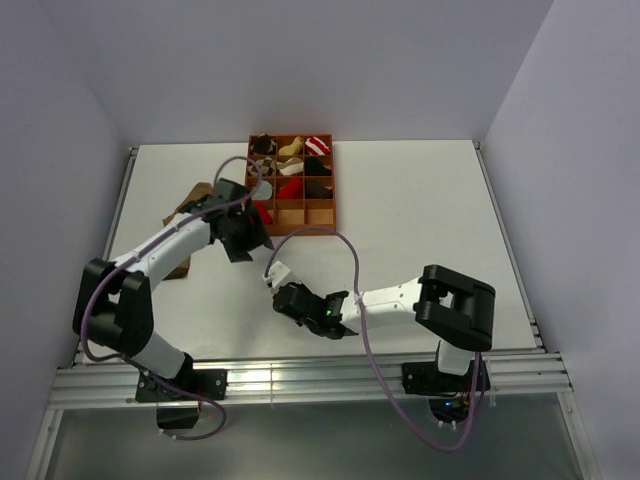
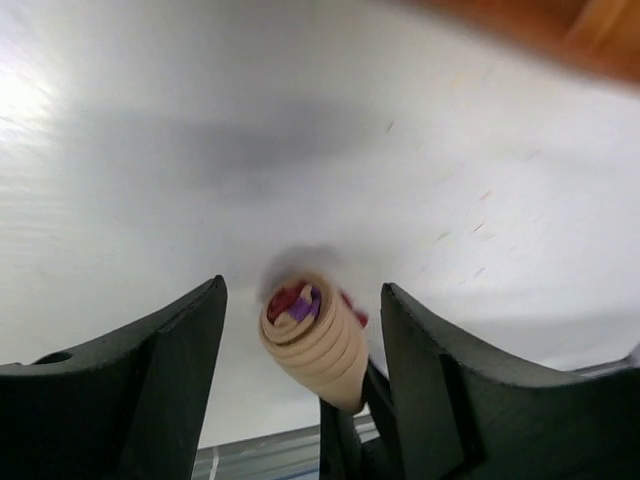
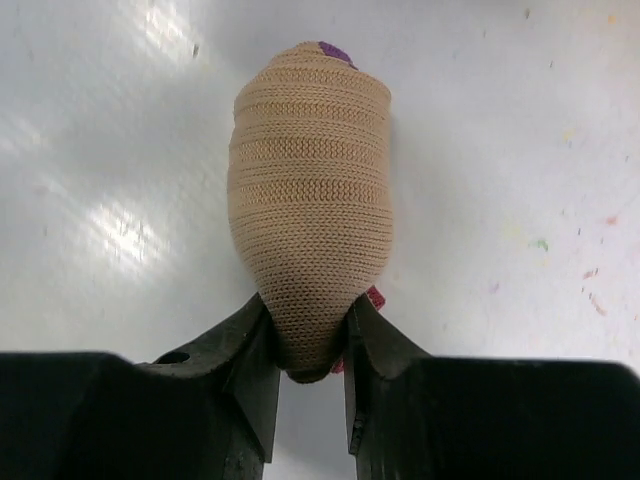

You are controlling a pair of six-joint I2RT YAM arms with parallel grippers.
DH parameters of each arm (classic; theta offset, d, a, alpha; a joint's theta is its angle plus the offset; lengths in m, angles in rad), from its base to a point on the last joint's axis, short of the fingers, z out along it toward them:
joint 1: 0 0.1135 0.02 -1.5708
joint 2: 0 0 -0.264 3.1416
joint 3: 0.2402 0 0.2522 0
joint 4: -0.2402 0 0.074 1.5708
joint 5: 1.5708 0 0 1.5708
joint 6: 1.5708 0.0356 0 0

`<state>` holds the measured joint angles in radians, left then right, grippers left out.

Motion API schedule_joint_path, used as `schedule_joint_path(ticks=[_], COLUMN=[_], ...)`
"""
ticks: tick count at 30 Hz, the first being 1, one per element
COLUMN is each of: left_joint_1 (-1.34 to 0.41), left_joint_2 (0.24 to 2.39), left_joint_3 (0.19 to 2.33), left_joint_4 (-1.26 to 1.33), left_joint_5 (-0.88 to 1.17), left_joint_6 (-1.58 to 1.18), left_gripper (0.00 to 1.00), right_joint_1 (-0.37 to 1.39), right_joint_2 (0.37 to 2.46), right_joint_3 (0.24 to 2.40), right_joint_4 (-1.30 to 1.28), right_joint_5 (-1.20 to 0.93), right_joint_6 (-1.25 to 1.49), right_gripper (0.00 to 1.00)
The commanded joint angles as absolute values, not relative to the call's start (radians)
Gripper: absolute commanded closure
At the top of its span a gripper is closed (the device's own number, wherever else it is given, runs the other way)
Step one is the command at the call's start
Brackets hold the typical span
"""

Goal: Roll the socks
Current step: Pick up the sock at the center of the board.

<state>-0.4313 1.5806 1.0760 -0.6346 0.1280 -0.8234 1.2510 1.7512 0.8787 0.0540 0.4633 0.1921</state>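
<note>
The left arm reaches from its base at the table's near-left corner up and across towards a brown wooden grid box. The left gripper hangs above the white table, its black fingers spread wide and holding nothing. Just left of that arm lies a plain brown fabric sock, partly hidden by the arm. Several compartments of the box hold small bundles of fabric in red, black and pale tones. In front of the box, a beige ribbed sock rolled into a tight cylinder rests on the table, with a trace of maroon at its far end and a spiral of layers visible from the left wrist camera. The right arm stretches leftward from its base, low over the table, and the right gripper pinches the near end of the roll between narrowly set fingers.
</note>
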Motion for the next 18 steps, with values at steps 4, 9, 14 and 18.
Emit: schedule_joint_path(ticks=[4,9,14,18], left_joint_1=[-0.223,-0.126,-0.054,-0.046], left_joint_2=[1.343,1.191,1.014,0.856], left_joint_3=[1.154,1.123,1.045,0.947], left_joint_4=[-0.631,-0.600,-0.604,-0.597], left_joint_5=[0.069,0.075,0.005,-0.072], left_joint_6=[-0.781,-0.717,-0.657,-0.650], left_gripper=[0.31,0.28,0.23,0.19], right_joint_1=[1.172,1.094,0.993,0.916], right_joint_2=[1.600,1.546,1.565,1.633], right_joint_3=[0.851,0.949,1.101,1.216], right_joint_4=[-0.129,-0.199,-0.241,-0.250], right_joint_5=[0.361,0.353,0.350,0.336], right_joint_6=[0.216,0.151,0.069,0.023], right_gripper=[1.00,1.00,1.00,1.00])
